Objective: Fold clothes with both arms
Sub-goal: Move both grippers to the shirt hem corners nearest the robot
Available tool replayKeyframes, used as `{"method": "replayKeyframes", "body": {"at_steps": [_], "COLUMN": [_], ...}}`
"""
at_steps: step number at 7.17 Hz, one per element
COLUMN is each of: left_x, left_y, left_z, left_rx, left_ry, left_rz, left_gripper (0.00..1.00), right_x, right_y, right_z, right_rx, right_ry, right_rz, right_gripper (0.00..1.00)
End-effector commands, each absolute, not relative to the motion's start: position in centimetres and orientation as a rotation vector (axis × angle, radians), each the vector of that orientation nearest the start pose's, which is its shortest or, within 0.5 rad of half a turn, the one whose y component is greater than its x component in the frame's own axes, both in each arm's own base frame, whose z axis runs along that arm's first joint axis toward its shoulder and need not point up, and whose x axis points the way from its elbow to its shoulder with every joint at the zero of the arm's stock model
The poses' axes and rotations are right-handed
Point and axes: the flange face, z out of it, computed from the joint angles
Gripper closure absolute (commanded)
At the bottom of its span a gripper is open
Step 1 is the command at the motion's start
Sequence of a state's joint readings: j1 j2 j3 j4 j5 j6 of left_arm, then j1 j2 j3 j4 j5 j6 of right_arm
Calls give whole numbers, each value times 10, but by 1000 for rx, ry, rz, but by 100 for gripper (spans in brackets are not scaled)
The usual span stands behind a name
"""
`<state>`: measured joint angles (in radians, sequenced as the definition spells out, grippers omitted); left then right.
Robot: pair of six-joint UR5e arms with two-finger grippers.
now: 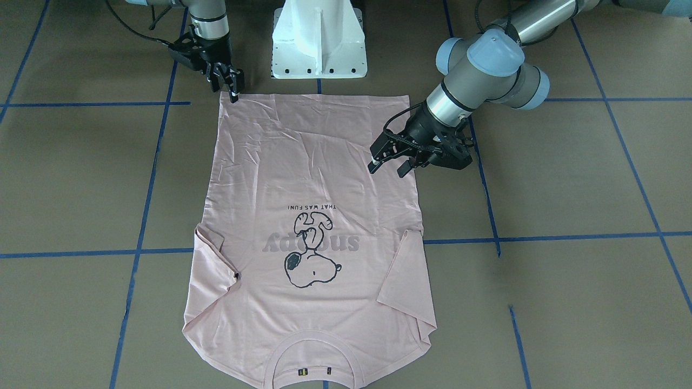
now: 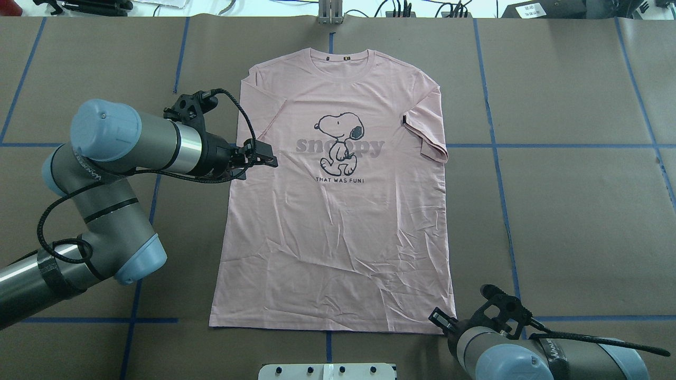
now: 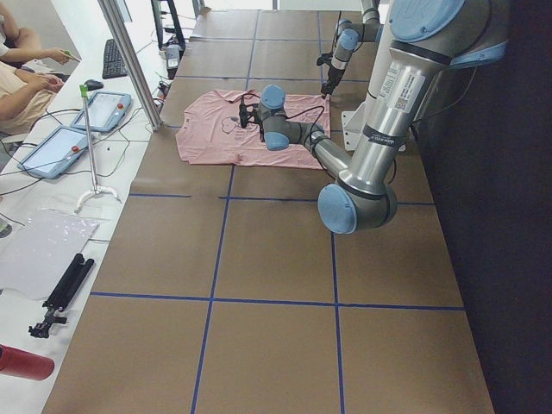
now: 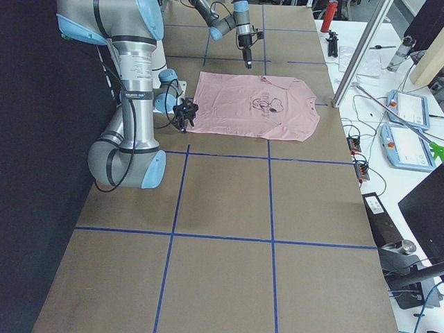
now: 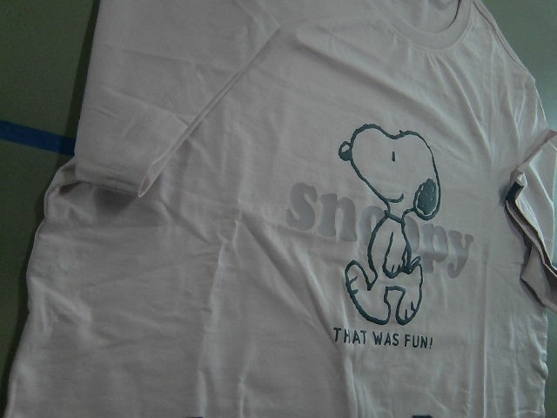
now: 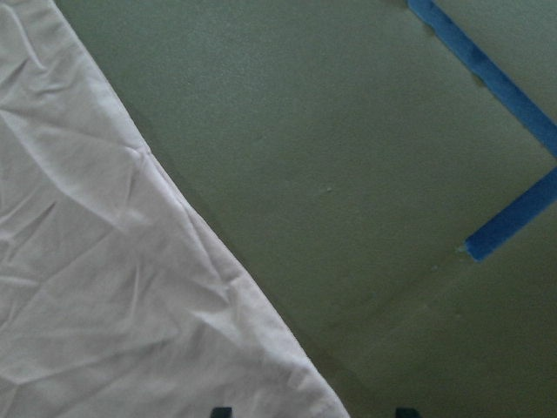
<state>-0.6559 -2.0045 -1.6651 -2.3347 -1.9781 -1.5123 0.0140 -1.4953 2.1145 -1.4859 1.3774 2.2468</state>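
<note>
Overhead exterior view. Shows the T-shirt [image 2: 338,227] spread flat, print up, on the table [image 2: 554,211], straight out from the white pedestal base [image 2: 327,371]: hem nearest it, collar [image 2: 338,57] farthest. Has both sleeves [image 2: 430,134] lying partly turned in over the body; no fold of the body yet. Finds the right gripper [image 1: 232,92] close beside the base, fingers apart, straddling the hem corner [image 6: 322,401] without pinching it. Finds the left gripper [image 1: 388,166] farther out from the base, jaws apart, well above the shirt's side edge, gripping nothing. Looks like an early stage: cloth laid out, grasps not made, every main fold left.
</note>
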Motion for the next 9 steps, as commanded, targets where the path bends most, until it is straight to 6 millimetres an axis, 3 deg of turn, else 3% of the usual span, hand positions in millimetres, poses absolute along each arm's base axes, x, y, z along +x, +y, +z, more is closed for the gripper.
{"method": "replayKeyframes", "body": {"at_steps": [1,2,3,4,5,6,7,8,9], "left_x": [430,429,422,441,472,476,483,490,489], "left_y": [-450,-448,-439,-399,-336,-297,-267,-241,-235], "left_z": [285,293,284,275,264,253,268,299,316], "left_rx": [119,107,48,-19,-27,-42,-110,-121,-125], "left_ry": [1318,1308,1335,1340,1222,1098,1017,955,923], "left_rz": [-243,-258,-341,-405,-481,-474,-506,-502,-496], "left_gripper": [14,13,13,13,14,14,15,17,17], "right_x": [-483,-482,-472,-462,-456,-451,-451,-451,-451], "right_y": [-159,-160,-166,-170,-176,-176,-176,-176,-176], "right_z": [362,360,347,340,333,333,335,336,336], "right_rx": [-77,-77,-84,-91,-102,-103,-102,-101,-101], "right_ry": [-751,-756,-783,-797,-811,-811,-808,-805,-805], "right_rz": [722,724,736,743,753,754,754,754,754], "right_gripper": [100,100,100,100,100,100,100,100,100]}}
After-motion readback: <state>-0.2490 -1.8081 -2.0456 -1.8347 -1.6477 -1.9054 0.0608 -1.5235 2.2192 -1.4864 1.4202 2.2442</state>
